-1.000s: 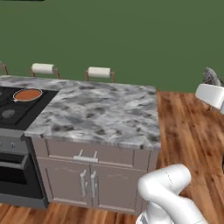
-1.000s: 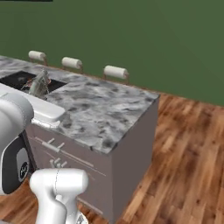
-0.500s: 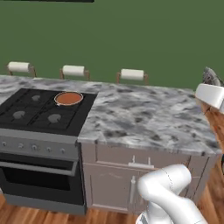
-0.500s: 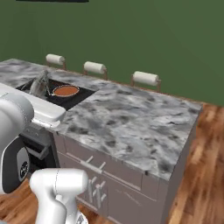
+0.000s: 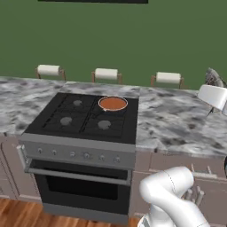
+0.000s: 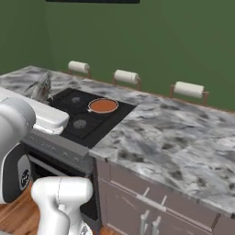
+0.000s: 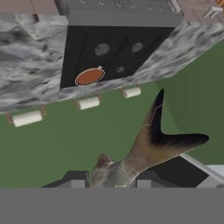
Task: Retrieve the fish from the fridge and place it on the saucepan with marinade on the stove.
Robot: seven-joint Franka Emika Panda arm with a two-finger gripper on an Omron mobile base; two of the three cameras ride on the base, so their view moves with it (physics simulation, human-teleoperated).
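Tool is seen in the hand view clamped on the fish, tail outward; in the left base view the saucepan sits on the stove's rear burner; carrying is judged underway; next, lowering over the marinade.

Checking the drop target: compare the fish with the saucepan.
The fish is grey-brown, long and fork-tailed; the saucepan is round, with orange-red marinade inside. The fish is clamped in the gripper, up in the air; the saucepan sits on the stove, at its back right burner. Shared: both belong to this task.
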